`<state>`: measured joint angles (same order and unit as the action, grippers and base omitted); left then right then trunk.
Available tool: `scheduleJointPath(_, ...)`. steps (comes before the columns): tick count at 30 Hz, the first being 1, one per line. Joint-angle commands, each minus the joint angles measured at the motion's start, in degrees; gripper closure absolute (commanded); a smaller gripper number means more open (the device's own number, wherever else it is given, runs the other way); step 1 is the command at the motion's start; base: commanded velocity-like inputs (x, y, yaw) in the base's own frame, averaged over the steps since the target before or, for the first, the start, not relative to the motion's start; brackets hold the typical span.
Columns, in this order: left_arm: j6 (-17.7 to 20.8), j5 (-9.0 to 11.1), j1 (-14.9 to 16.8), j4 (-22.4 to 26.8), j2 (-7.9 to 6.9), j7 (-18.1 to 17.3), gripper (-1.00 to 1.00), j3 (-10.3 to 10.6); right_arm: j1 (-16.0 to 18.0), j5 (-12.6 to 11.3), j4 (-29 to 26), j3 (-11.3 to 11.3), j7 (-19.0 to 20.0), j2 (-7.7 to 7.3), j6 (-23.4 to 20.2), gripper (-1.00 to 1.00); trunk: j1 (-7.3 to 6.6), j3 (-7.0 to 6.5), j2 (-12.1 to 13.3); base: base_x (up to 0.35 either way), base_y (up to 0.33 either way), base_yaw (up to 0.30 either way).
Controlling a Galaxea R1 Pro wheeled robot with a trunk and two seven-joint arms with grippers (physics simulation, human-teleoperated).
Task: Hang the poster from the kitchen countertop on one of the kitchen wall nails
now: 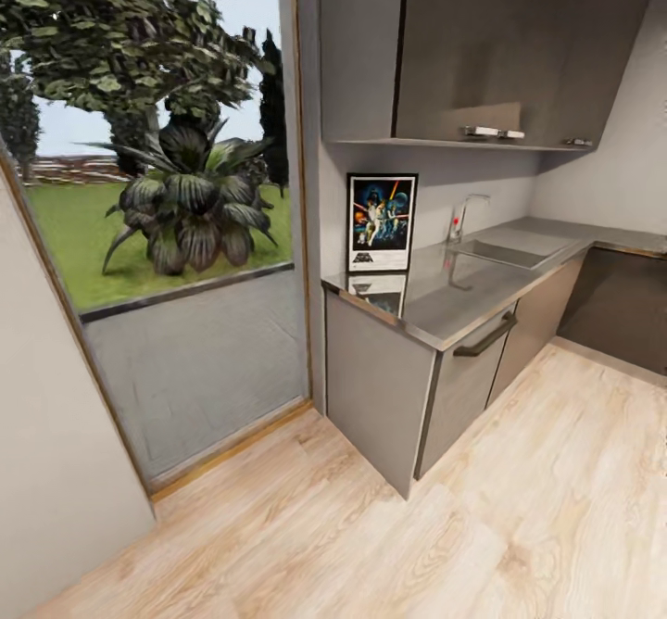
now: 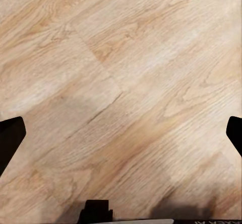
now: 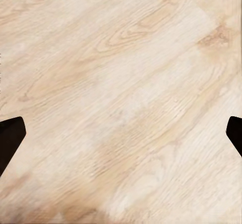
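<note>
In the head view the poster (image 1: pixel 382 221) stands upright at the near end of the bench (image 1: pixel 463 299), leaning against the wall under the upper cabinets (image 1: pixel 482 44), a little toward one o'clock from the middle of the picture; its reflection lies on the glossy top just in front of it. Farther along the bench, toward three o'clock, sit the sink (image 1: pixel 508 252) and tap (image 1: pixel 463 216). A large window (image 1: pixel 157 165) with a garden plant takes the nine to eleven o'clock part, and wooden floor (image 1: pixel 389 536) spreads across the lower half. No wall nail can be made out here. In the left wrist view the left gripper (image 2: pixel 121 133) hangs over bare floor boards, its dark fingertips (image 2: pixel 10 138) at the nine and three o'clock edges, wide apart with nothing between them, so it is open and empty. In the right wrist view the right gripper (image 3: pixel 121 133) looks down on the same kind of floor, fingertips (image 3: pixel 10 136) likewise spread at nine and three o'clock, open and empty. As for progress, I judge the task barely begun: the poster is untouched on the bench, well apart from both grippers. Left to do are the approach to the bench, the grasp, finding a nail, and hanging the poster.
</note>
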<state>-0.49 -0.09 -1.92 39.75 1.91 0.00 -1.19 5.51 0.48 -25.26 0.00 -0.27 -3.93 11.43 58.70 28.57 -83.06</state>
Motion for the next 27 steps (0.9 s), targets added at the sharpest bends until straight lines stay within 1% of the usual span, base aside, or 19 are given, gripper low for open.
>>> scheduleJointPath(1,0.0,0.0,0.0,0.1,0.03,0.0,-1.0,-0.1,0.0,0.0,0.0,0.0,0.0,-0.01,0.2,-1.0,0.02,0.04,0.0,0.227,0.212,-0.125)
scheduleJointPath(5,-0.1,0.0,0.0,0.1,0.02,0.0,-1.0,-0.1,0.0,0.0,0.0,-0.1,0.0,0.01,0.2,-1.0,0.02,0.04,0.0,0.229,0.251,-0.084)
scheduleJointPath(8,-0.1,0.0,0.0,0.1,0.02,0.0,-1.0,-0.1,0.0,0.0,0.0,-0.2,0.0,-0.01,0.2,-1.0,0.02,0.04,0.0,0.218,0.283,-0.206)
scheduleJointPath(18,-0.1,0.0,0.0,0.1,0.02,0.0,-1.0,-0.2,0.0,0.0,0.0,-0.2,0.0,-0.01,0.2,-1.0,0.02,0.04,0.0,0.211,0.297,-0.284)
scheduleJointPath(27,0.0,-0.1,0.0,0.1,0.02,0.0,-1.0,-0.1,0.0,0.0,0.1,-0.3,0.0,-0.03,0.2,-1.0,0.02,0.04,0.0,0.162,0.321,-0.3)
